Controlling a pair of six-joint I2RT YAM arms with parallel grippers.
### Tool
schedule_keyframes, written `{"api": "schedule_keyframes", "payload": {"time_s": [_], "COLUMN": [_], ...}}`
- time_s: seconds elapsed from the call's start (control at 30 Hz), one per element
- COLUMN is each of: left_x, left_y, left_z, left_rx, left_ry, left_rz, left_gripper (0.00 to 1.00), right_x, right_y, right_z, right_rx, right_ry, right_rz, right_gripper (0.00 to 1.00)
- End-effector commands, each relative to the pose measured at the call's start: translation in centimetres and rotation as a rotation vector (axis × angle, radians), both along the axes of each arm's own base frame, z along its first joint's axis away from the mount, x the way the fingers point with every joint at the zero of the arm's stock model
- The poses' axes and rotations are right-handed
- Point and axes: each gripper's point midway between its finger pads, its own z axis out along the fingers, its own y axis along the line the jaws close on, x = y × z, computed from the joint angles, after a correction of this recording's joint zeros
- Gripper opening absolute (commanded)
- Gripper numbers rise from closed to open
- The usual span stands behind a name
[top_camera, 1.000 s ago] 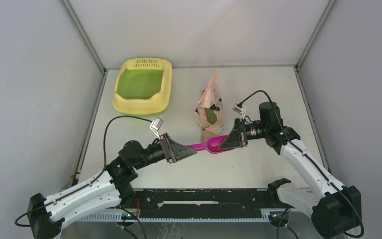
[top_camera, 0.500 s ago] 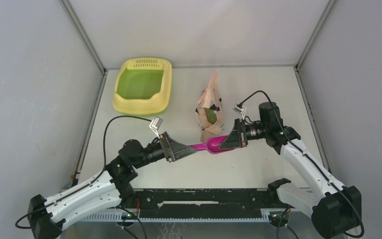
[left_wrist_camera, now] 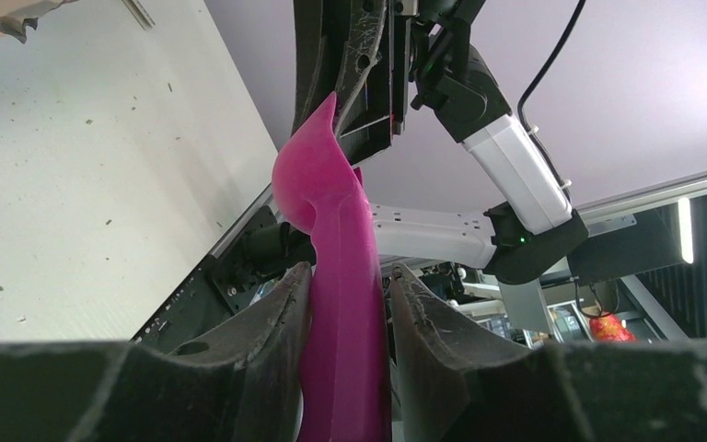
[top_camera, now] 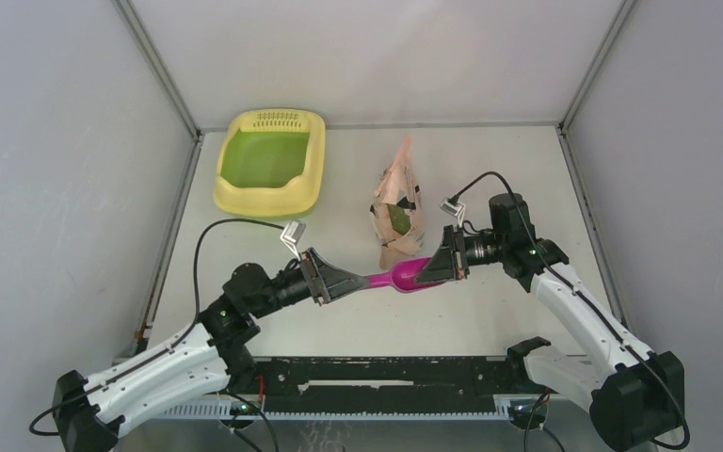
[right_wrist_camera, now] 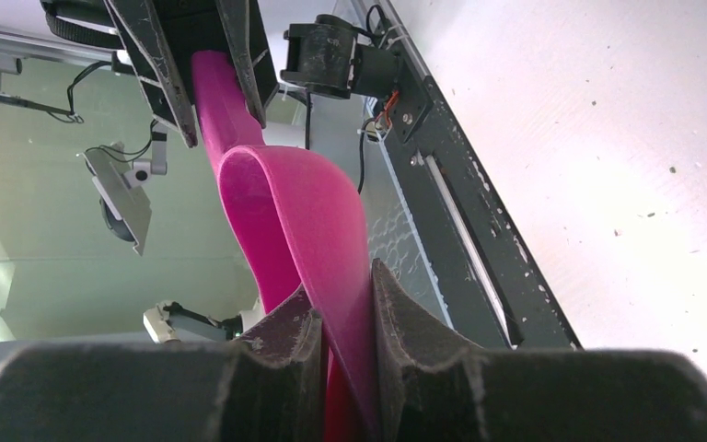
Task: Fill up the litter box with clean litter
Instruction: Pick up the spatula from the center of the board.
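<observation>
The pale yellow litter box (top_camera: 271,160) with its green floor stands at the back left, far from both arms. A peach bag (top_camera: 397,212) stands mid-table, and a dark green patch, the clean litter (top_camera: 400,218), shows in its opening. Just in front of the bag, a magenta scoop (top_camera: 401,276) hangs level between my two grippers. My left gripper (top_camera: 365,281) (left_wrist_camera: 350,269) is closing on the scoop's handle (left_wrist_camera: 341,276). My right gripper (top_camera: 425,273) (right_wrist_camera: 342,281) is shut on the thin wall of the scoop's bowl (right_wrist_camera: 276,203).
Grey walls enclose the table on the left, back and right. A black rail (top_camera: 386,372) runs along the near edge between the arm bases. The bag stands directly behind the scoop, close to the right gripper. Loose cables arch over both wrists.
My left gripper has shifted slightly up and back along the scoop's handle, its jaws easing and closing again. The right gripper and the scoop's bowl have stayed put.
</observation>
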Motion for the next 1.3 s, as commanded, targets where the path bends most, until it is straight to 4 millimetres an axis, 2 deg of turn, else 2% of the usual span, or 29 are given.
{"api": "schedule_keyframes", "payload": {"time_s": [0.0, 0.2, 0.27, 0.37, 0.47, 0.5, 0.6, 0.7, 0.8, 1.1, 1.2, 1.27], "left_x": [-0.3, -0.3, -0.3, -0.4, -0.5, -0.5, -0.2, 0.5, 1.2, 1.9, 1.9, 1.9], "left_y": [0.2, 0.0, 0.0, -0.2, -0.4, -0.4, -0.3, 0.0, 0.2, -0.8, -0.8, -0.7], "left_z": [1.9, 1.8, 1.9, 1.8, 1.8, 1.8, 1.7, 1.8, 2.4, 3.5, 3.3, 3.2], "left_rx": [-0.072, -0.073, -0.074, -0.076, -0.079, -0.080, -0.079, -0.070, -0.079, -0.096, -0.101, -0.102], "left_ry": [-0.046, -0.041, -0.042, -0.042, -0.037, -0.035, -0.019, 0.004, 0.014, 0.028, 0.036, 0.038], "left_rz": [-0.013, -0.020, -0.021, -0.031, -0.044, -0.045, -0.024, 0.010, 0.030, 0.007, 0.009, 0.014], "left_gripper": [0.40, 0.42, 0.39, 0.23, 0.02, 0.00, 0.00, 0.00, 0.00, 0.02, 0.16, 0.22], "right_x": [0.8, 1.1, 1.1, 1.2, 1.3, 1.3, 1.4, 1.7, 2.0, 3.1, 3.3, 3.4], "right_y": [0.2, 0.4, 0.4, 0.4, 0.5, 0.5, 0.5, 0.3, 0.1, 0.3, 0.4, 0.4], "right_z": [0.8, 0.9, 0.9, 0.8, 0.7, 0.7, 0.6, 0.6, 0.6, 1.3, 1.3, 1.3], "right_rx": [0.004, 0.009, 0.009, 0.005, 0.006, 0.005, 0.001, -0.004, -0.001, 0.017, 0.015, 0.014], "right_ry": [-0.072, -0.071, -0.070, -0.071, -0.069, -0.066, -0.073, -0.077, -0.079, -0.083, -0.084, -0.082], "right_rz": [-0.012, -0.015, -0.013, -0.016, -0.020, -0.021, -0.027, -0.040, -0.049, -0.088, -0.100, -0.103], "right_gripper": [0.00, 0.00, 0.00, 0.00, 0.00, 0.00, 0.00, 0.17, 0.21, 0.08, 0.06, 0.05]}}
